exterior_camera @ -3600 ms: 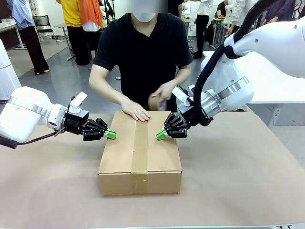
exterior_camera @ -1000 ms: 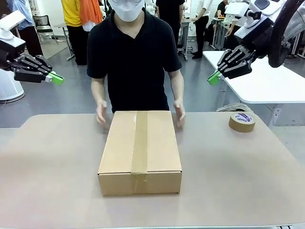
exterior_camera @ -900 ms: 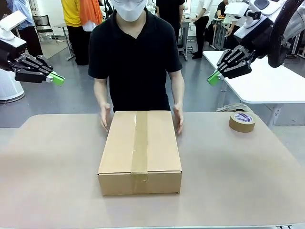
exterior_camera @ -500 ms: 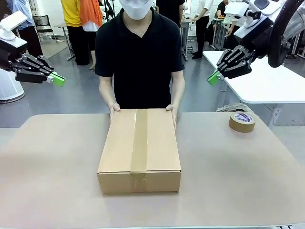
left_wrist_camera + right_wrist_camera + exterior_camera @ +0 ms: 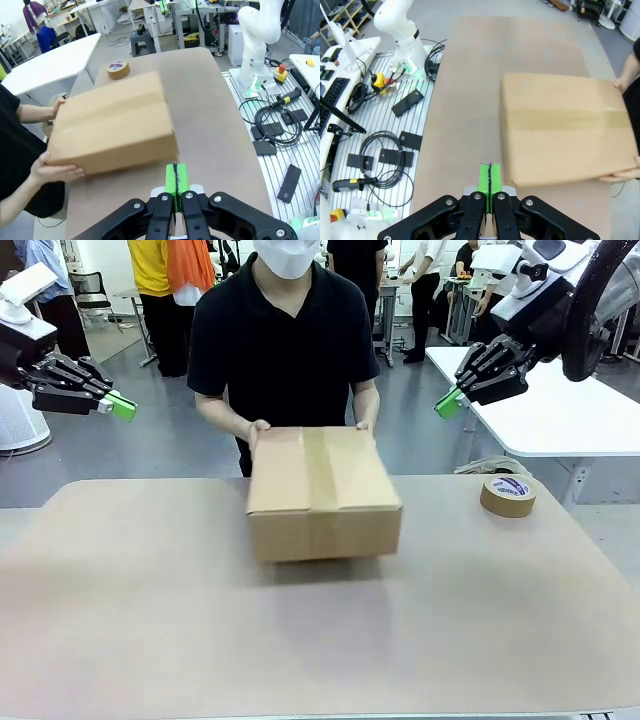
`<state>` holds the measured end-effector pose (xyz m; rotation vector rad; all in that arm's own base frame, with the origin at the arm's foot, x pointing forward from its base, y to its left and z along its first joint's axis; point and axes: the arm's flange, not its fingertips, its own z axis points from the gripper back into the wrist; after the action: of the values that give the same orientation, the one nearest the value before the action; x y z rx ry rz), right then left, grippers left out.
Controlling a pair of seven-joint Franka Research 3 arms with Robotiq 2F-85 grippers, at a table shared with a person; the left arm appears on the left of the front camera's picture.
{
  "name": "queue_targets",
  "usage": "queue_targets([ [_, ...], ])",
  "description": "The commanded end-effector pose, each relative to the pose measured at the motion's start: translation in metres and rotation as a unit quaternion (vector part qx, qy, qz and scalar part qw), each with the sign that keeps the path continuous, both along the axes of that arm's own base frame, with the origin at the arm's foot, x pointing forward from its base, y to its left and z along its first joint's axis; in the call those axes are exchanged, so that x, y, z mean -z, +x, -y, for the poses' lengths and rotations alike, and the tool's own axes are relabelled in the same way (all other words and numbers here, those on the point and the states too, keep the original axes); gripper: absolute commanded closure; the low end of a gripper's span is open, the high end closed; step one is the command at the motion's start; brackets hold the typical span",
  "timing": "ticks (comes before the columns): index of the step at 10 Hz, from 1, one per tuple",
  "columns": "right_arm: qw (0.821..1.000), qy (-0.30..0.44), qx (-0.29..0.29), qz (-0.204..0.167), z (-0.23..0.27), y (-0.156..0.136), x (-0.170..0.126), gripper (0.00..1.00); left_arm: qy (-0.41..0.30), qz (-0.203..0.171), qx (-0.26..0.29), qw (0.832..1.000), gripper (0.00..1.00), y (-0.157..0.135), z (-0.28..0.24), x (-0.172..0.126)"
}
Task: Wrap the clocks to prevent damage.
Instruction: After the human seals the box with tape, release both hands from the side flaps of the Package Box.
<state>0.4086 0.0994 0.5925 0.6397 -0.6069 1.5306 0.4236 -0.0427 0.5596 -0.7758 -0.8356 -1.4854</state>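
the person at the far side of the table (image 5: 120, 620) holds a cardboard box (image 5: 322, 490) up off the surface, one hand (image 5: 258, 428) at the far left corner and the other hand (image 5: 362, 426) at the far right corner. the box is sealed along its top with a strip of brown tape (image 5: 326, 468) running from the far edge to the near edge and down the front face. it hangs tilted a little, above the middle of the table, with its shadow on the surface below. no clock can be seen; what the closed box holds cannot be told.

a roll of brown tape (image 5: 508, 495) lies flat on the table near the right far edge, well apart from the box.

the left gripper (image 5: 122, 406) is raised high at the left side, well clear of the box, its green pads pressed together with nothing between them. the right gripper (image 5: 447, 403) is raised high at the right, above the roll, its pads pressed together and empty too.

in the left wrist view the box (image 5: 112, 125) sits beyond the joined green pads (image 5: 176, 179), with the person's hands on its left end. in the right wrist view the box (image 5: 567, 132) lies off to the side of the joined pads (image 5: 489, 180).
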Motion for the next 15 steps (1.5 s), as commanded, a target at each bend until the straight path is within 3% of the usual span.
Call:
queue_targets([
  [1, 1.000, -0.002, 0.000, 0.003, -0.001, -0.001, -0.001, 0.99, 0.000, 0.000, 0.000, 1.000, 0.99, 0.000, 0.000, 0.000],
  [2, 1.000, 0.000, 0.000, 0.000, 0.000, 0.000, 0.000, 0.45, -0.015, -0.011, 0.006, 1.000, 0.85, -0.001, -0.002, -0.003],
  [3, 1.000, -0.005, -0.004, -0.013, 0.003, -0.002, 0.001, 0.39, -0.015, -0.015, 0.003, 1.000, 0.39, 0.000, -0.002, -0.005],
  [4, 1.000, -0.007, -0.005, -0.014, 0.004, -0.004, 0.001, 0.00, -0.010, -0.014, -0.001, 1.000, 0.25, 0.000, -0.002, -0.009],
  [5, 1.000, -0.009, -0.006, -0.013, 0.006, -0.006, 0.001, 0.00, -0.009, -0.013, -0.002, 1.000, 0.00, -0.004, -0.004, -0.010],
  [6, 1.000, -0.013, -0.005, -0.012, 0.006, -0.007, 0.001, 0.00, -0.005, -0.013, -0.002, 1.000, 0.00, -0.005, -0.004, -0.012],
  [7, 1.000, -0.016, -0.004, -0.012, 0.005, -0.007, 0.001, 0.16, -0.002, -0.015, 0.000, 1.000, 0.00, -0.004, -0.005, -0.014],
  [8, 1.000, -0.019, -0.005, -0.012, 0.006, -0.008, 0.002, 0.06, 0.000, -0.015, 0.002, 1.000, 0.18, -0.007, -0.006, -0.013],
  [9, 1.000, -0.018, -0.003, -0.008, 0.005, -0.008, 0.002, 0.00, 0.003, -0.016, 0.005, 1.000, 0.09, -0.006, -0.006, -0.014],
  [10, 1.000, -0.019, -0.004, -0.008, 0.005, -0.009, 0.002, 0.00, 0.008, -0.019, 0.010, 1.000, 0.00, -0.007, -0.007, -0.013],
  [12, 1.000, -0.023, -0.004, -0.009, 0.005, -0.011, 0.003, 0.00, 0.015, -0.022, 0.016, 1.000, 0.00, -0.008, -0.008, -0.012],
  [13, 1.000, -0.026, -0.005, -0.011, 0.004, -0.012, 0.003, 0.00, 0.018, -0.026, 0.017, 0.999, 0.10, -0.008, -0.008, -0.012],
  [14, 0.999, -0.029, -0.003, -0.012, 0.004, -0.013, 0.003, 0.00, 0.020, -0.029, 0.016, 0.999, 0.01, -0.009, -0.008, -0.011],
  [15, 0.999, -0.033, -0.003, -0.013, 0.004, -0.014, 0.003, 0.00, 0.024, -0.033, 0.016, 0.999, 0.00, -0.009, -0.008, -0.012],
])
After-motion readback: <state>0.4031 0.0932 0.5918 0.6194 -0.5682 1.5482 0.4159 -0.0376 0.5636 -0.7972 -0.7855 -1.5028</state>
